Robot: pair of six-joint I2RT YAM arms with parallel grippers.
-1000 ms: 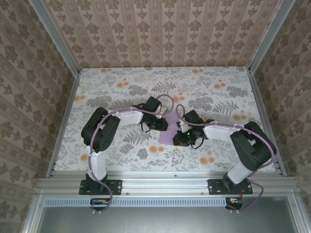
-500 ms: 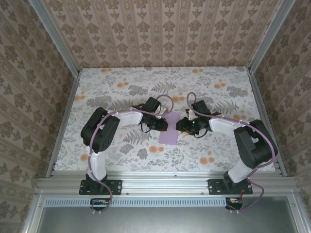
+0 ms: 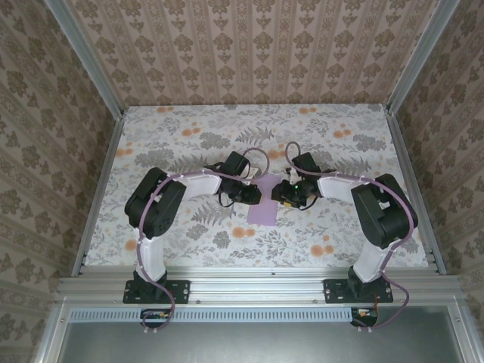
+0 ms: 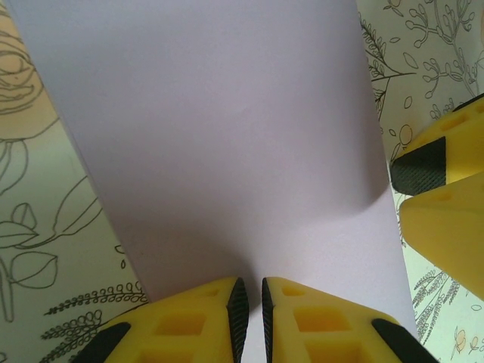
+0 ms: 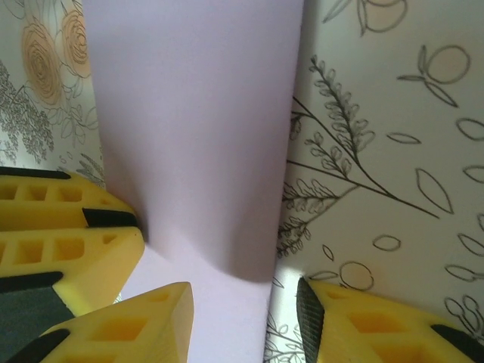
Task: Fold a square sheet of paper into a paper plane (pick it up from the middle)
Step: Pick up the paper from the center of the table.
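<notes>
The square sheet of paper [image 3: 264,212] is lavender and lies mid-table between both grippers. My left gripper [image 3: 255,194] is at its left edge. In the left wrist view its jaws [image 4: 249,318] are almost closed over the paper's [image 4: 227,136] surface, and the sheet lies flat ahead. My right gripper [image 3: 278,193] is at the opposite edge, open. In the right wrist view its jaws [image 5: 243,318] straddle the paper's [image 5: 197,113] right border, one finger over the sheet and one over the tabletop. The grippers' yellow fingers nearly meet across the sheet.
The floral tabletop [image 3: 189,128] is fenced by an aluminium frame [image 3: 98,189] and patterned walls. The left gripper's fingers [image 5: 68,227] crowd the right wrist view's left side. The right gripper's fingers [image 4: 439,170] show at the left wrist view's right edge.
My right gripper has swung from the paper's near right corner back to its right edge, facing the left gripper, and has opened. The left gripper has stayed put.
</notes>
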